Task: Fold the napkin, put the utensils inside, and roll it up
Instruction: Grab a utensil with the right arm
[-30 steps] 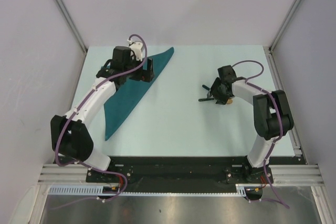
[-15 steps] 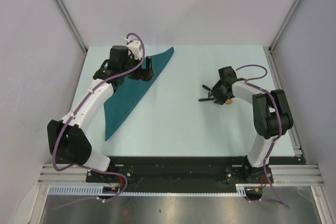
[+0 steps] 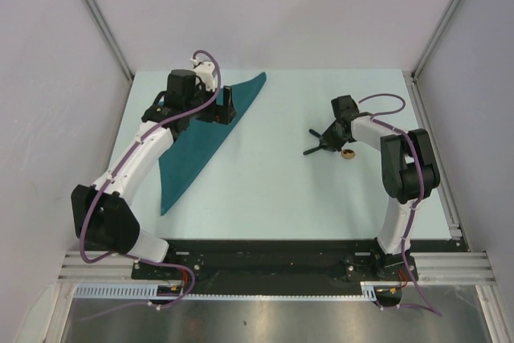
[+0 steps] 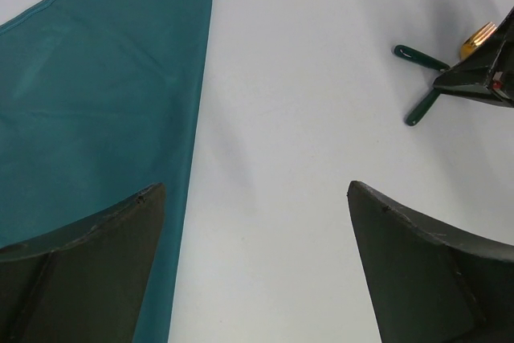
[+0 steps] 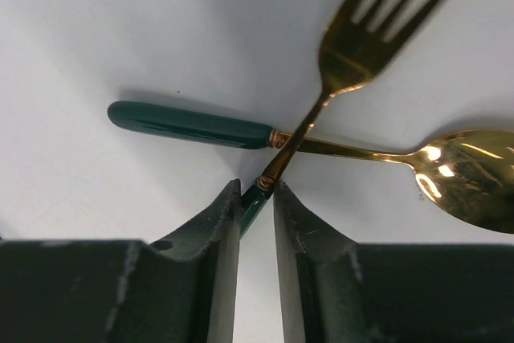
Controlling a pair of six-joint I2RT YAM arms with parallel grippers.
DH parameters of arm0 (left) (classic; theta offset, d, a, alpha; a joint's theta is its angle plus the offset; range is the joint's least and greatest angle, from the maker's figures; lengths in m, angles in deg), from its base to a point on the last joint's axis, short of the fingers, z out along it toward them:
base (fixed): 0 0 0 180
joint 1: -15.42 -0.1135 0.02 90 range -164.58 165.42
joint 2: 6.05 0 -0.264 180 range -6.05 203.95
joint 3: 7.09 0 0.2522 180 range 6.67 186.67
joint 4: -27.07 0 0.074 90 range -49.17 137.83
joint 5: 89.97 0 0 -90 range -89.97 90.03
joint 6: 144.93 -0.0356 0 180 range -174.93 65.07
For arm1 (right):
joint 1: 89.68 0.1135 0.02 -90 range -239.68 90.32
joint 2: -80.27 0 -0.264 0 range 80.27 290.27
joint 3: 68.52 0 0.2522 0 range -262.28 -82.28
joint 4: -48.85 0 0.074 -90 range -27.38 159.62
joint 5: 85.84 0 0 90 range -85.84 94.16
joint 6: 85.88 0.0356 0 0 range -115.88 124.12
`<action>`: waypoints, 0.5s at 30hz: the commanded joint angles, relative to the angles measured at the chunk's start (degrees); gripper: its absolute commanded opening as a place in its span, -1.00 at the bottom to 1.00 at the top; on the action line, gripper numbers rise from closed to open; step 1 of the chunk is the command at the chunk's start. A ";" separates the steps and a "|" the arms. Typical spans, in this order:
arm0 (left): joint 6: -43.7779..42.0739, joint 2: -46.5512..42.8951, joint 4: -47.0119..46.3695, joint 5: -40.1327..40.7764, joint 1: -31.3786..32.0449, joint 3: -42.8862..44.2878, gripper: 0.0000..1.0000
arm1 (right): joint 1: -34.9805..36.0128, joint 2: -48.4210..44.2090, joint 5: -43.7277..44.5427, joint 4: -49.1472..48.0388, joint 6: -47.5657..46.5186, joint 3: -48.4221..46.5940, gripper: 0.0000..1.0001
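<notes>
The teal napkin (image 3: 205, 138) lies folded into a long triangle on the left of the table; it also shows in the left wrist view (image 4: 96, 94). My left gripper (image 3: 226, 105) hovers over its right edge, open and empty (image 4: 255, 198). The two utensils lie crossed at the right centre: a gold fork (image 5: 361, 38) and a gold spoon (image 5: 458, 174), both with dark green handles. My right gripper (image 5: 257, 190) is shut on the fork's handle just below its neck. In the top view the right gripper (image 3: 333, 139) sits over the utensils (image 3: 320, 144).
Grey walls enclose the pale table (image 3: 281, 190) on three sides. A metal rail (image 3: 438, 158) runs along the right edge. The arm bases stand at the near edge.
My right arm has swung its wrist slightly left and up over the utensils. The left arm has barely moved. The napkin has not moved.
</notes>
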 commanded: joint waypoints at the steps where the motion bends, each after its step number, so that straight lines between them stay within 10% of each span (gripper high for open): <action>1: 1.31 -1.59 -0.30 -2.06 0.17 2.21 0.99 | 0.26 2.70 2.02 4.07 -0.66 0.25 -0.53; 8: 1.58 -0.97 -0.30 -3.12 0.17 2.21 0.99 | 1.93 1.39 0.70 4.50 -2.50 -1.68 -1.00; 15: 2.02 -0.71 -0.74 -3.56 0.35 1.86 0.99 | 7.55 -6.60 6.50 10.74 -4.35 -3.27 -1.00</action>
